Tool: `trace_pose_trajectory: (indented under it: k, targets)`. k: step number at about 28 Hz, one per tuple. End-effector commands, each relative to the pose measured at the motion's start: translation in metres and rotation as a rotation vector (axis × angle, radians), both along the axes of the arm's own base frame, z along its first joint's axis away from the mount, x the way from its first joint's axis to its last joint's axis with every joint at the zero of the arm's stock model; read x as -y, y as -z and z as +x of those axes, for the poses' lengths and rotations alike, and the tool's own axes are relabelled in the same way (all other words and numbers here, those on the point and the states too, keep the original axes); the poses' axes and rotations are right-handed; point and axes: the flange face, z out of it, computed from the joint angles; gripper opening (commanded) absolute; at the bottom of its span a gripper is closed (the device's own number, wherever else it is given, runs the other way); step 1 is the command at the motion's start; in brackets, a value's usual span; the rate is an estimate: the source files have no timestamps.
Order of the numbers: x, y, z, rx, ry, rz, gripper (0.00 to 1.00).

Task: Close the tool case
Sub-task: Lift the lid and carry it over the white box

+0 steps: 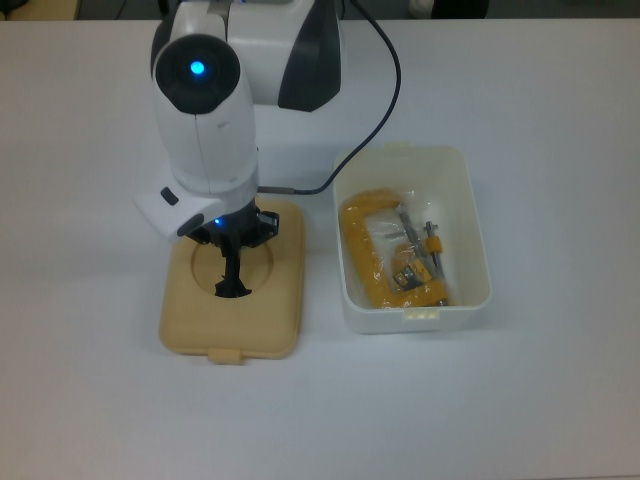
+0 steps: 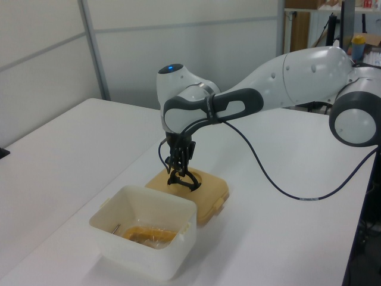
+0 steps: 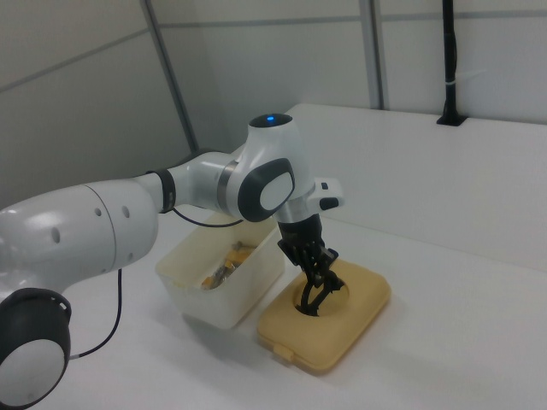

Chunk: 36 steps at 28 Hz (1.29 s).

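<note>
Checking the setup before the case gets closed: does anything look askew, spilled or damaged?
Nothing is spilled or visibly damaged. The beige lid is starting to lift from the table beside the white tub, not on it, and sits slightly askew to it. The gripper is down at the lid's black handle. The yellow clamp sits inside the tub.

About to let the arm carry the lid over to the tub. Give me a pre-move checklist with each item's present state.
1. Gripper at the black handle of the beige lid: ok, it sits in the round recess.
2. Jaws closed firmly on the handle: ok.
3. Lid off the table: cannot tell; in the left view one end looks slightly raised.
4. White tub open on top: ok.
5. Contents below the rim: ok, the yellow clamp in its bag lies low inside.
6. Black cable away from the tub opening: ok, it passes beside the rim.
</note>
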Motion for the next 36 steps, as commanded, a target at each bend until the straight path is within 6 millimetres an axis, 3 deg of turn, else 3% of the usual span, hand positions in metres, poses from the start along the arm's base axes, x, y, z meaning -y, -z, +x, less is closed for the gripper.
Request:
trace_pose_trajectory:
  k: [1,11,19,23,36]
  targets:
    - [0.008,-0.037,-0.017,-0.013,-0.020,-0.008,0.00]
    - [0.014,-0.109,-0.041,-0.021,-0.056,0.047,0.00]
    - [0.005,-0.142,-0.049,0.009,-0.046,0.064,0.00]
    - [-0.001,-0.143,-0.048,0.012,-0.027,0.067,0.00]
    - [-0.083,-0.147,-0.054,0.016,-0.042,0.067,0.00]
